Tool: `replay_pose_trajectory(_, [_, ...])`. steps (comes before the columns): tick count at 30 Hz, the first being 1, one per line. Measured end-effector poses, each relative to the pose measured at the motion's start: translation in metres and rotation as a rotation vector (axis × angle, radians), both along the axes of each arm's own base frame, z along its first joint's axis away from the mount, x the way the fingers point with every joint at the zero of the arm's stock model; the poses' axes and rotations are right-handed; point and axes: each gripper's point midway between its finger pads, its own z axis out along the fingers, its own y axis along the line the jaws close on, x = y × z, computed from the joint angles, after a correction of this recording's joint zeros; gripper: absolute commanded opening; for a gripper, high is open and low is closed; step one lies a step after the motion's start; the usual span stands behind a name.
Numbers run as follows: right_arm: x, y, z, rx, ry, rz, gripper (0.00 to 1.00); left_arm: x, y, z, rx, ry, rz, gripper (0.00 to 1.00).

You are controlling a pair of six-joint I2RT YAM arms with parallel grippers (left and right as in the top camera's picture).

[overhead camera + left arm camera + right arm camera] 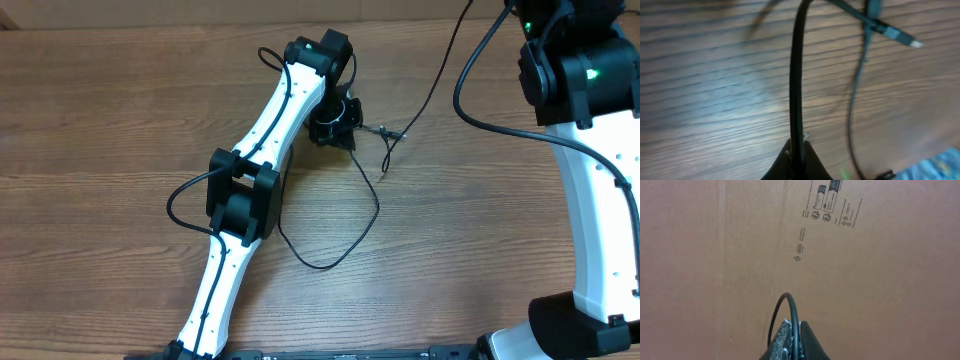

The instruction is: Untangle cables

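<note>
Thin black cables (340,255) lie on the wooden table, looping from my left gripper (335,122) down and back up. Small plug ends (385,131) sit just right of that gripper, and one strand (435,75) climbs to the top edge. In the left wrist view, my left gripper (798,146) is shut on a black cable (797,75). Beside it runs a thinner cable with a silvery-tipped plug (912,44). In the right wrist view, my right gripper (794,327) is shut on a black cable (790,302) that arches over its fingertips. Its fingers are out of the overhead view.
A brown cardboard wall with printed labels (825,205) fills the right wrist view. The right arm (580,150) stands along the table's right side with a thicker black arm cable (462,100) looping off it. Something blue (945,165) shows at the left wrist view's corner.
</note>
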Motion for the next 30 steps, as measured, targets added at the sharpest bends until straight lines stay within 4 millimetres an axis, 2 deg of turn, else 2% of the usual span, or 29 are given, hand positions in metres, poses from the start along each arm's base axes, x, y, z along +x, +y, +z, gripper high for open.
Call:
replay_pose_trajectory(5, [0.001,-0.006,-0.007,-0.006,0.028,-0.014,0.04,-0.005,0.030,-0.005,0.108,0.038,0.022,0.04])
replay_pose_trajectory(13, [0.004,-0.024,-0.018,-0.013,0.071,-0.054,0.04,0.025,0.126,-0.007,0.186,0.066,0.186,0.04])
replay_pose_trajectory(17, [0.005,-0.026,-0.019,-0.014,0.077,-0.058,0.04,0.031,0.165,-0.007,0.201,0.082,0.250,0.04])
replay_pose_trajectory(20, [0.004,-0.025,-0.021,-0.015,0.083,-0.058,0.04,0.033,0.175,-0.006,0.200,0.083,0.263,0.04])
replay_pose_trajectory(22, [0.004,-0.026,-0.021,-0.016,0.084,-0.058,0.12,0.033,0.175,-0.006,0.199,0.083,0.260,0.04])
replay_pose_trajectory(24, [0.004,-0.025,-0.021,-0.020,0.082,-0.057,0.15,0.032,0.172,-0.006,0.199,0.081,0.251,0.07])
replay_pose_trajectory(26, [0.005,-0.026,-0.021,-0.016,0.083,-0.058,0.15,0.032,0.168,-0.006,0.198,0.078,0.238,0.37])
replay_pose_trajectory(27, [0.005,-0.026,-0.021,-0.017,0.083,-0.058,0.15,0.031,0.167,-0.006,0.197,0.075,0.229,0.79])
replay_pose_trajectory(28, [0.005,-0.026,-0.021,-0.015,0.084,-0.059,0.15,0.031,0.165,-0.006,0.196,0.072,0.217,1.00])
replay_pose_trajectory(30, [0.005,-0.026,-0.021,-0.016,0.085,-0.059,0.15,0.030,0.162,-0.006,0.195,0.071,0.209,1.00])
